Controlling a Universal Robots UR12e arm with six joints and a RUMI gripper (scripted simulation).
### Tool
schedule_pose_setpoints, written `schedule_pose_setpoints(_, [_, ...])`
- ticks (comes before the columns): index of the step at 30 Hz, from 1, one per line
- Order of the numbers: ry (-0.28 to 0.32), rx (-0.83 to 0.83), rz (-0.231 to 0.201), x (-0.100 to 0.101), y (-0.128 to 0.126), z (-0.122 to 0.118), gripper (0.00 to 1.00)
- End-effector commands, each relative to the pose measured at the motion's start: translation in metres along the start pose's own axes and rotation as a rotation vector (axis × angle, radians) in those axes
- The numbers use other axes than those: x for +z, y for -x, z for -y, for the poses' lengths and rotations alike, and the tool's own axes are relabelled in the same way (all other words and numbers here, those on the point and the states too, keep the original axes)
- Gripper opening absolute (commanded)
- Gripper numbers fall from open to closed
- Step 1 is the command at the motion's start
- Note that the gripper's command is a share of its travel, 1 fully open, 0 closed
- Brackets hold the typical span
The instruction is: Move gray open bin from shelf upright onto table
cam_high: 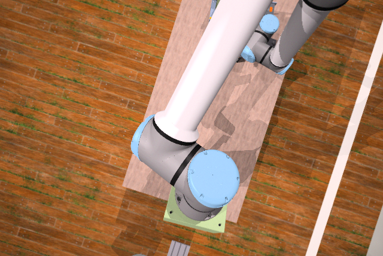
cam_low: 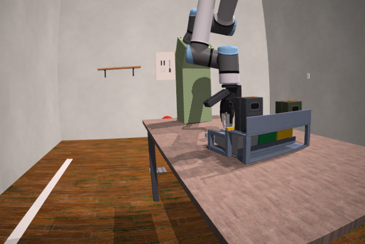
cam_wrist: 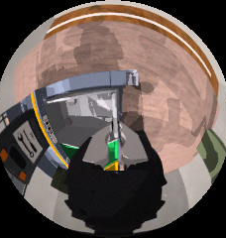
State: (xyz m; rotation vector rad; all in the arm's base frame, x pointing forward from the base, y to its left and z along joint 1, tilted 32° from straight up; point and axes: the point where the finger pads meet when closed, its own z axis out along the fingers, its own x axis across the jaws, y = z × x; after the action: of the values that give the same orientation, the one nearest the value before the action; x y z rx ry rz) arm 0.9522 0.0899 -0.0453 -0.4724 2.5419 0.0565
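The gray open bin sits at the left end of the blue-gray shelf's lower level, on the table. My gripper reaches straight down into that end and is shut on the bin's thin side wall. The wrist view shows the bin's gray inside to the left of the fingers; I cannot make out its parts. In the overhead view the arm hides the gripper and the bin.
A green bin and a yellow bin stand further along the lower shelf. A black box and a dark green box stand on top. The green robot pedestal is behind.
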Motion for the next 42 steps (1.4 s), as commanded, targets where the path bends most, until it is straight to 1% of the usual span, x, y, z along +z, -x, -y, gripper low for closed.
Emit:
schedule_pose_setpoints(1, [0.000, 0.000, 0.001, -0.001, 0.001, 0.000, 0.00])
schedule_pose_setpoints(39, [0.000, 0.000, 0.001, 0.003, 0.001, 0.000, 0.00])
schedule_pose_setpoints(42, [0.000, 0.000, 0.001, 0.003, -0.017, 0.000, 0.00])
